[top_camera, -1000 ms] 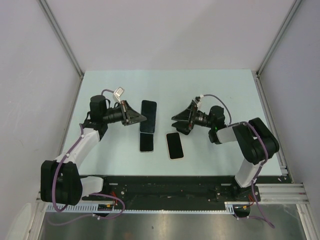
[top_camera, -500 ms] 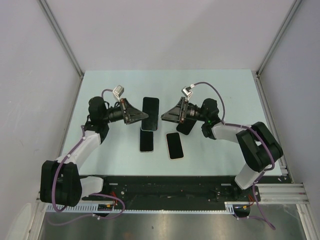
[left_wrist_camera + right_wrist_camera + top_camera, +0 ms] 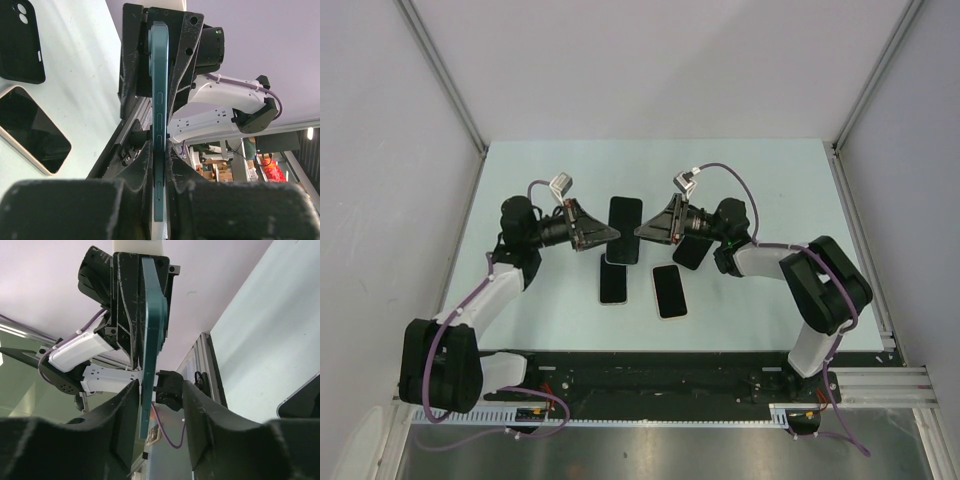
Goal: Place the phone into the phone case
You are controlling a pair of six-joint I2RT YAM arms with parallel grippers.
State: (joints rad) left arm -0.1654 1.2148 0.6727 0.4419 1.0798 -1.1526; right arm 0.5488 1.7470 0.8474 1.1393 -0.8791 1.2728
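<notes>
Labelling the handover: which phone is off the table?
The teal-edged phone pinched in the left fingers; the two pale-rimmed phones lie flat on the table.

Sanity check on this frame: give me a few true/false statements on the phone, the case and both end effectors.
1. The left end effector is shut on the slim teal phone. True.
2. The teal phone lies flat on the pale green table. False: it is held above it.
3. The matte black phone case lies on the table. True.
4. The right end effector holds that case. False: its open jaws straddle the teal phone.
</notes>
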